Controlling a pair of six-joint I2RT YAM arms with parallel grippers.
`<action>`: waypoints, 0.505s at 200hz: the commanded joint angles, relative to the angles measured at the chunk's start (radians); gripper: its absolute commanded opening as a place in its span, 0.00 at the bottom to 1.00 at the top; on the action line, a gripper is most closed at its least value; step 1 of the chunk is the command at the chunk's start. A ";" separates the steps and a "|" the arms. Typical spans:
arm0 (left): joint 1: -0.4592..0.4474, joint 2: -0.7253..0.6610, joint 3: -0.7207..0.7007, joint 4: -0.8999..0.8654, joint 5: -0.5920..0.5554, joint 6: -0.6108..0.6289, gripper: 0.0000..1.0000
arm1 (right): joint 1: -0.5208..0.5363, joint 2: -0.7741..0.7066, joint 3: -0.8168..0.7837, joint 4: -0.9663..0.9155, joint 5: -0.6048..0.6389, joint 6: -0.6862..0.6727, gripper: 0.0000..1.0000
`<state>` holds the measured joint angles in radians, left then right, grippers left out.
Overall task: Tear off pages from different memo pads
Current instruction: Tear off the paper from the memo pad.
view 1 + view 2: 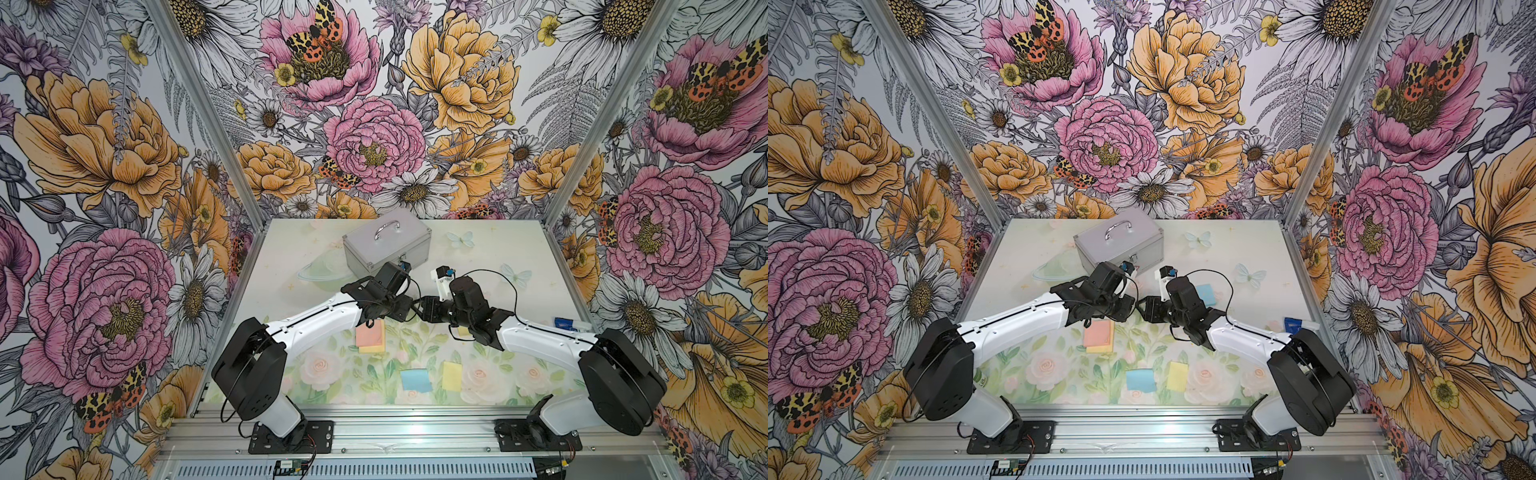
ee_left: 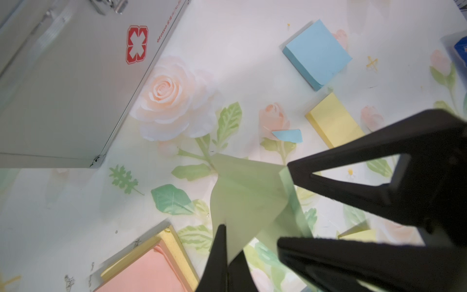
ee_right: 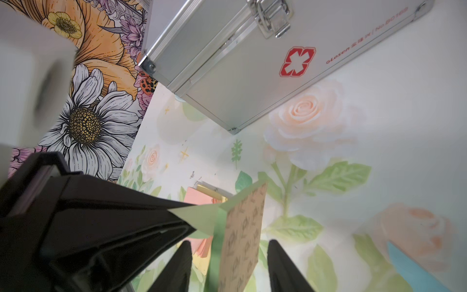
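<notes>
Green page (image 2: 247,197) – aloft over the middle of the tabletop (image 2: 252,50), stretched left to right – is pinched by the left end effector (image 2: 228,240); the right end effector (image 2: 283,204) clamps the on-edge green memo pad (image 3: 242,235).

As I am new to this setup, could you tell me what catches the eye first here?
Mid-table, the left end effector pinches a green sheet whose pad the right end effector holds aloft. Behind them stands a silver case with a red cross.
</notes>
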<state>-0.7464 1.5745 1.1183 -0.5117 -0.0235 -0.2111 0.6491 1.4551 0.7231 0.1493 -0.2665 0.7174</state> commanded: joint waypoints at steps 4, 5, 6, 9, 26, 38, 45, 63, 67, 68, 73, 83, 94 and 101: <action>0.015 0.001 0.018 -0.005 0.041 -0.019 0.00 | 0.012 0.027 -0.001 0.026 -0.004 0.000 0.51; 0.015 0.001 0.018 -0.005 0.041 -0.018 0.00 | 0.012 0.028 0.000 0.027 -0.005 -0.001 0.51; 0.015 0.001 0.018 -0.005 0.042 -0.018 0.00 | 0.012 0.030 0.001 0.027 -0.005 -0.002 0.51; 0.015 0.000 0.019 -0.005 0.043 -0.019 0.00 | 0.013 0.034 0.003 0.027 -0.004 -0.002 0.51; 0.015 -0.002 0.021 -0.005 0.043 -0.022 0.00 | 0.014 0.066 0.017 0.022 -0.012 -0.011 0.50; 0.014 -0.005 0.022 -0.005 0.041 -0.021 0.00 | 0.014 0.085 0.030 0.015 -0.017 -0.012 0.49; 0.016 -0.008 0.020 -0.004 0.039 -0.023 0.00 | 0.014 0.094 0.035 0.011 -0.016 -0.012 0.49; 0.017 -0.010 0.016 -0.004 0.037 -0.023 0.00 | 0.014 0.103 0.042 -0.007 -0.001 -0.012 0.47; 0.018 -0.010 0.015 -0.005 0.037 -0.023 0.00 | 0.014 0.101 0.041 -0.012 0.008 -0.012 0.46; 0.019 -0.010 0.014 -0.005 0.037 -0.023 0.00 | 0.014 0.101 0.041 -0.014 0.011 -0.012 0.46; 0.019 -0.011 0.014 -0.005 0.037 -0.021 0.00 | 0.014 0.097 0.040 -0.022 0.024 -0.012 0.46; 0.021 -0.014 0.010 -0.005 0.039 -0.020 0.00 | 0.014 0.087 0.036 -0.031 0.044 -0.014 0.43; 0.022 -0.014 0.008 -0.004 0.045 -0.016 0.00 | 0.012 0.079 0.035 -0.041 0.057 -0.022 0.38; 0.022 -0.014 0.006 -0.005 0.050 -0.011 0.00 | 0.012 0.074 0.036 -0.043 0.053 -0.029 0.26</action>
<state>-0.7349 1.5745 1.1183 -0.5133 -0.0048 -0.2150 0.6559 1.5528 0.7303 0.1326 -0.2546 0.7105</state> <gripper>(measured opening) 0.043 0.397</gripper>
